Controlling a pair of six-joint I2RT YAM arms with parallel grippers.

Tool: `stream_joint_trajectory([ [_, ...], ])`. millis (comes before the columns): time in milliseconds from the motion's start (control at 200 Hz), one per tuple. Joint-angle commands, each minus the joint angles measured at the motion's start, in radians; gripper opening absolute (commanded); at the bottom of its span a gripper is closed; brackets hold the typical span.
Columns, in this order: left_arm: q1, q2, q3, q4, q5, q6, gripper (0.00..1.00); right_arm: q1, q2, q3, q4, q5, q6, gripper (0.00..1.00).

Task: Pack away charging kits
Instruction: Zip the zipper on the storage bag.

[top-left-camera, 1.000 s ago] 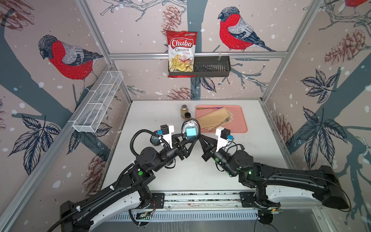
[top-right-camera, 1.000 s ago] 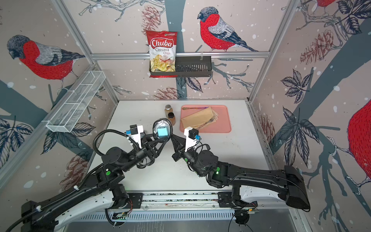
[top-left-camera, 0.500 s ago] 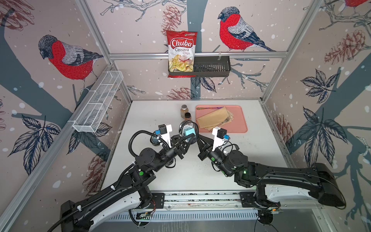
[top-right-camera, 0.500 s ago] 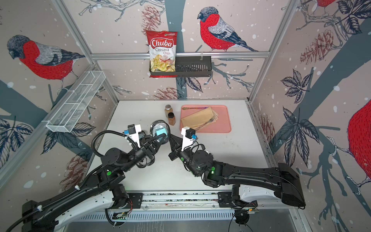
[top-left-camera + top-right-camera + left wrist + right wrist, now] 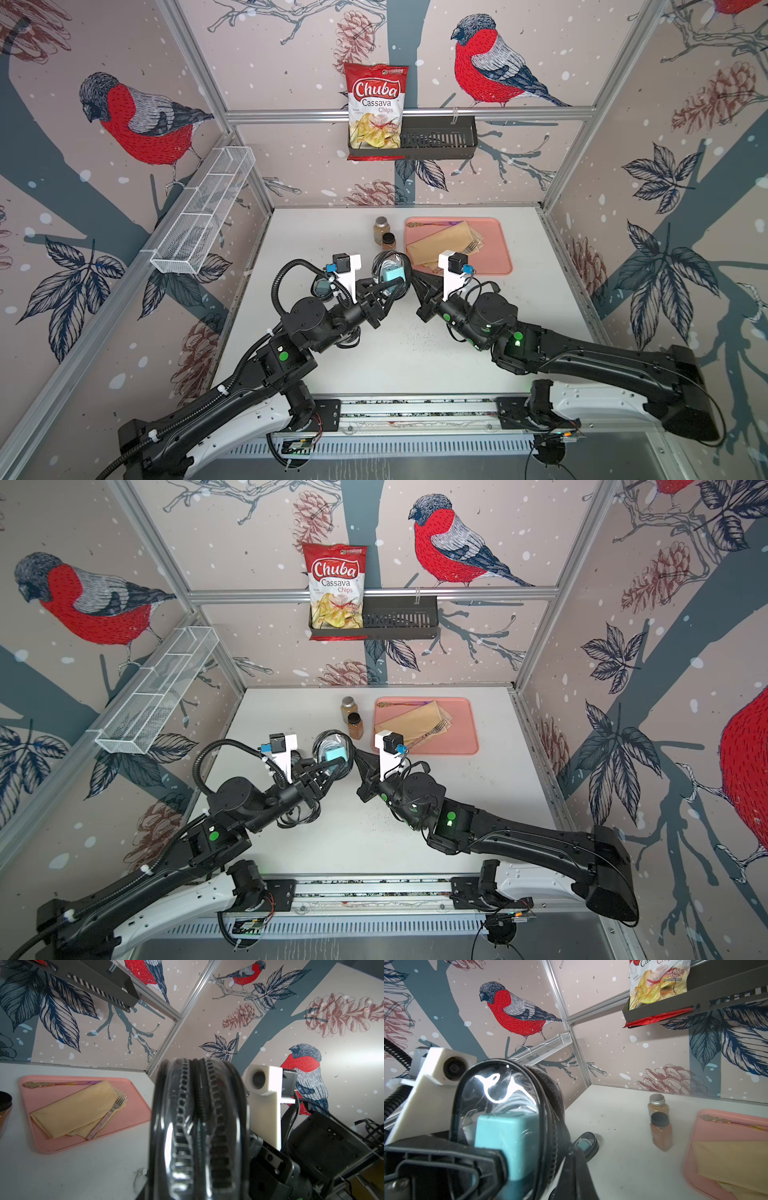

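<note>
While left fingers pinch it, the case [image 5: 384, 264] holds 1 charger [image 5: 392, 275].

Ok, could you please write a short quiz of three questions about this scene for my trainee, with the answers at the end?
1. True or false: the raised clear case holds a teal charger.
2. What lies on the folded napkin on the pink tray? A) a fork B) a knife C) a cup
3. How many spice jars stand on the table?
Key: 1 true; 2 A; 3 two.
</note>
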Motion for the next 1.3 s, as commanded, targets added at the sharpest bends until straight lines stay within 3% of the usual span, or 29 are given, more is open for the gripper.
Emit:
stream_joint_trajectory([
  [0, -0.001, 0.006, 0.030, -0.188, 0.073, 0.029, 0.00, -0.042, -0.014, 0.030, 0.019, 0.119, -0.038, 0.00],
  [455, -0.001, 0.132, 0.079, -0.415, 0.215, 0.068, 0.00, -0.195, -0.072, 0.032, -0.048, 0.043, -0.077, 0.00],
  [891, -0.001, 0.185, 0.067, -0.443, 0.281, 0.084, 0.00, -0.238, -0.085, 0.025, -0.071, -0.003, -0.137, 0.00],
  [1091, -0.001, 0.185, 0.062, -0.384, 0.276, 0.087, 0.00, -0.217, -0.098, 0.001, -0.052, -0.048, -0.090, 0.00],
  [1296, -0.001, 0.175, 0.049, -0.251, 0.260, 0.094, 0.25, -0.121, -0.109, -0.062, 0.054, 0.049, -0.022, 0.00],
])
